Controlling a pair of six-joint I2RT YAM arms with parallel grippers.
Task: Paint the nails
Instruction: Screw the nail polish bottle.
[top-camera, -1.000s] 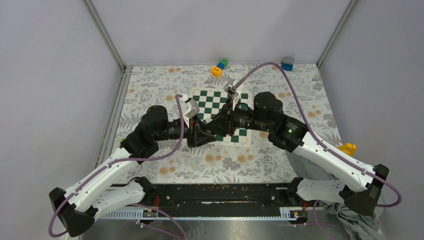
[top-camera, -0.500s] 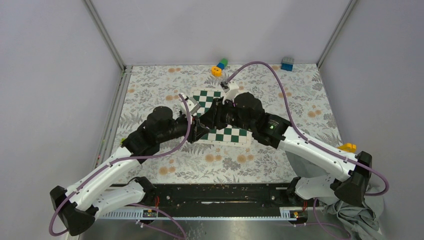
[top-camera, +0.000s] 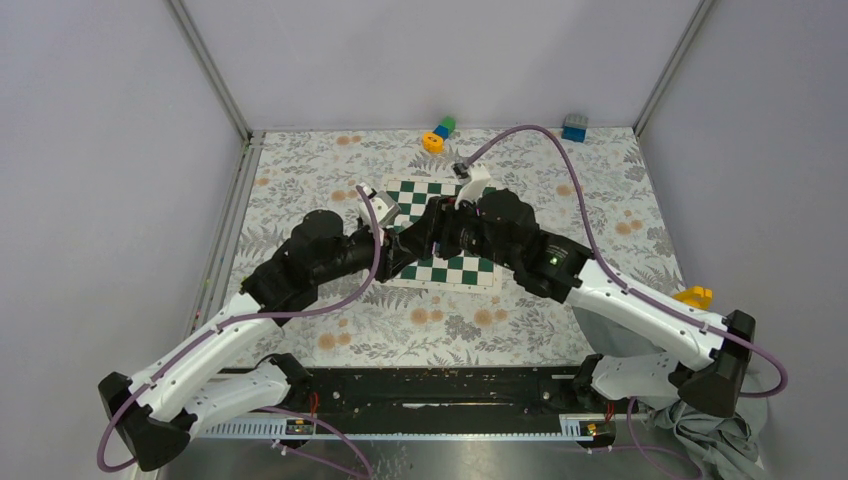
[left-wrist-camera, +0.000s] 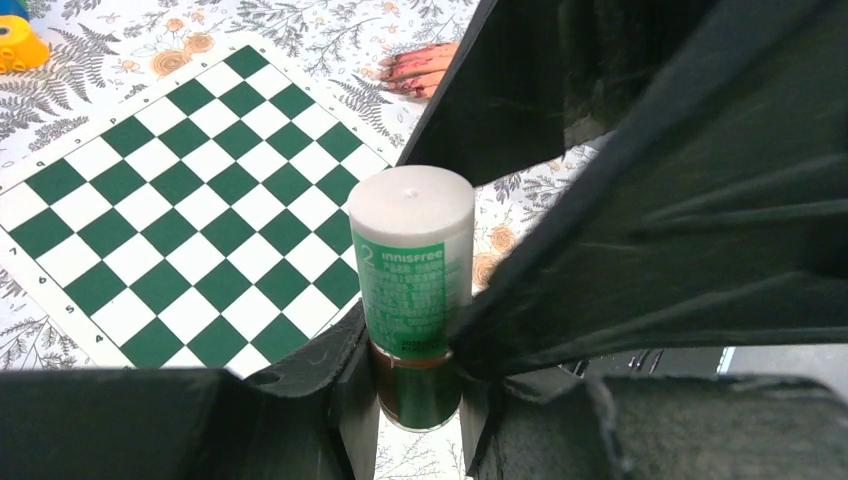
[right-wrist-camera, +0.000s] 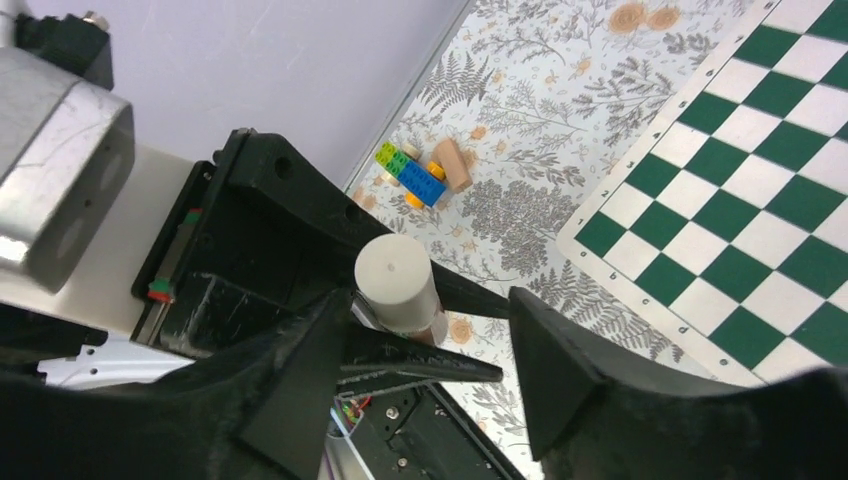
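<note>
Left gripper (left-wrist-camera: 418, 388) is clamped on the bottle (left-wrist-camera: 412, 300), low on the brown glass under the green label, holding it upright with the white cap (left-wrist-camera: 410, 205) on top. Right gripper (right-wrist-camera: 428, 300) has its jaws parted either side of that cap, one finger just beside it and the other apart, so we'd say it's gripping nothing. Progress-wise we reckon we're at the very start: the cap's on, no brush is out, and nothing is near the nails (left-wrist-camera: 397, 73). Those are on the hand (left-wrist-camera: 425, 65) lying on the tabletop (top-camera: 320, 170) just off the chessboard (left-wrist-camera: 200, 190) edge, beyond the bottle in the left wrist view. The fingertips look reddish, but we can't tell if that's polish. The top view hides the hand under the arms. Left to do, we guess: uncap, draw the brush, carry it over and paint each nail. Both arms reach in from the near edge, elbows bowed toward the side edges, wrists meeting nose to nose above the chessboard, somewhat toward its left edge.
</note>
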